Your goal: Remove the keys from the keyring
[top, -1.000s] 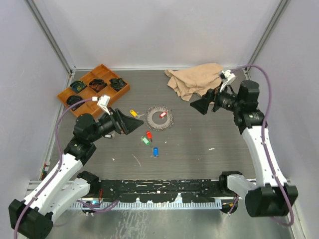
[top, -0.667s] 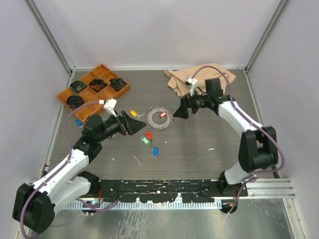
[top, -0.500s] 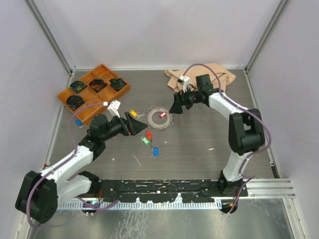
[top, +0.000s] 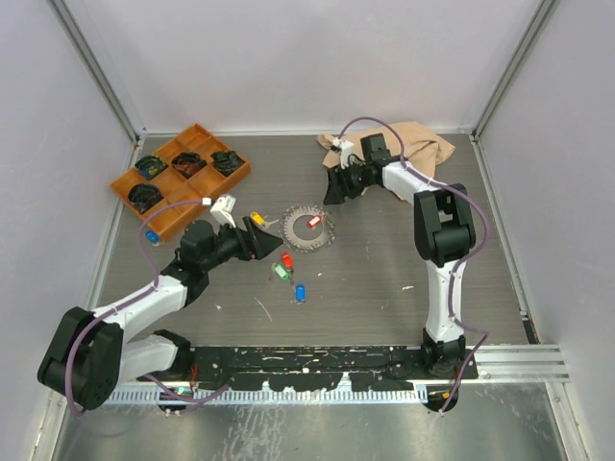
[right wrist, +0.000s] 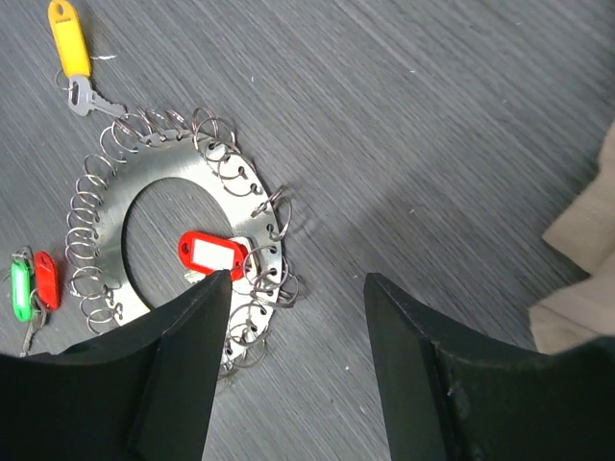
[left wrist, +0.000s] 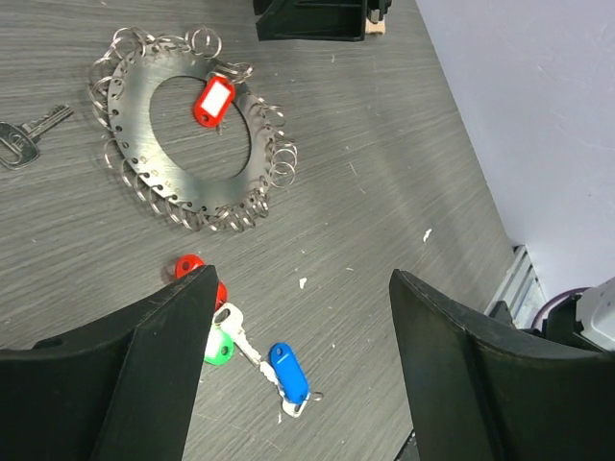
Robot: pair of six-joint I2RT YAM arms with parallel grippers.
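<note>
While the keyring lay on the worktop, my left gripper (at its eight o'clock) and right gripper gaped wide, empty.

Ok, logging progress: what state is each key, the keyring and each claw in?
keyring: flat on table
red-and-white key: on keyring, seemingly attached
yellow key: off, loose
green key: off, loose
plain red key: off, loose
blue key: off, loose
left claw: open, empty
right claw: open, empty

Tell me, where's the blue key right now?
In the top view the blue key lies loose on the table near the middle. It is just nearer the arms' bases than the green key, apart from the keyring.
</note>
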